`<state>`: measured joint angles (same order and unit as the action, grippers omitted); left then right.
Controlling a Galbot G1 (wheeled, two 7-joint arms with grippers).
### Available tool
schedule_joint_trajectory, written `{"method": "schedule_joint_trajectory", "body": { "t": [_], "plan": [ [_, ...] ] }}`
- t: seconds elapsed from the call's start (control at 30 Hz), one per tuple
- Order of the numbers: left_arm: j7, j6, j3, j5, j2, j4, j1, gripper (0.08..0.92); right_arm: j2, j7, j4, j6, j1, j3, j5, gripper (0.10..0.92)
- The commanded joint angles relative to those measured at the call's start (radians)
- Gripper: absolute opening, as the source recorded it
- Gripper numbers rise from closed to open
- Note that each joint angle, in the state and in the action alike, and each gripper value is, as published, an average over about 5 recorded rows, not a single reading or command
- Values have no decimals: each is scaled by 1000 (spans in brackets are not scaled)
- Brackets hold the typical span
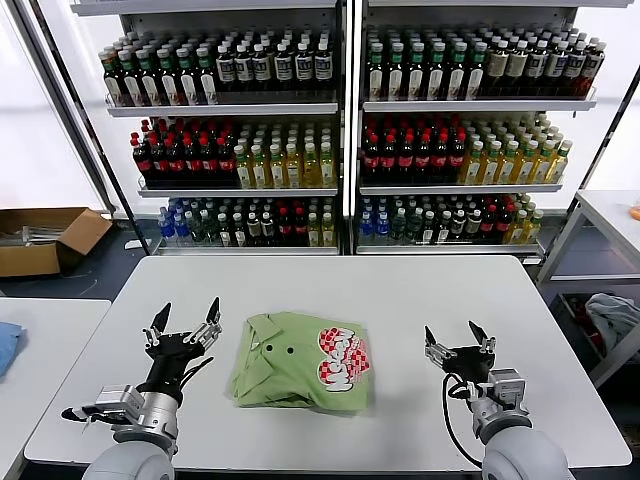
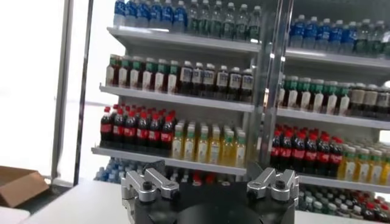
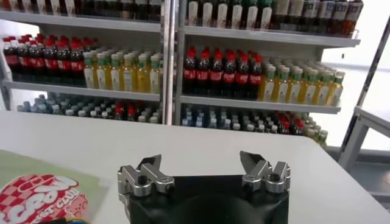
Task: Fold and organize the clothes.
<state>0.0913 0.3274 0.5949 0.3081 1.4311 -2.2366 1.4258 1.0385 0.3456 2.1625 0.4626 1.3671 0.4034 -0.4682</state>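
Here, in the head view, the light green polo shirt (image 1: 300, 362) is lying folded at the middle of the white counter (image 1: 400, 290), its long axis running side to side, its collar toward the left end effector (image 1: 184, 322) and its logo toward the right end effector (image 1: 459, 340); both are hovering apart from it with fingers spread, bare counter lying all around. In the left wrist view, the spread fingers are facing the bottle shelves (image 2: 183, 97). In the right wrist view, the shirt's logo corner is showing beside the spread fingers.
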Motion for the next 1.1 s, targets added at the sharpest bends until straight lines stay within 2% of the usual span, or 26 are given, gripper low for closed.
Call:
{"method": "schedule_joint_trajectory", "body": {
  "t": [0.03, 0.37, 0.73, 1.1],
  "plan": [
    [8, -14, 19, 13, 5, -16, 9, 823, 19, 0, 1, -4, 14, 12, 39, 823],
    [-6, -16, -24, -19, 25, 14, 1, 823, 17, -22, 1, -11, 0, -21, 84, 823],
    [-25, -11, -18, -91, 23, 60, -35, 823, -73, -111, -63, -34, -136, -134, -31, 823],
    [-14, -7, 8, -78, 17, 54, -27, 823, -88, -107, -89, -18, -207, -194, -66, 823]
  ]
}}
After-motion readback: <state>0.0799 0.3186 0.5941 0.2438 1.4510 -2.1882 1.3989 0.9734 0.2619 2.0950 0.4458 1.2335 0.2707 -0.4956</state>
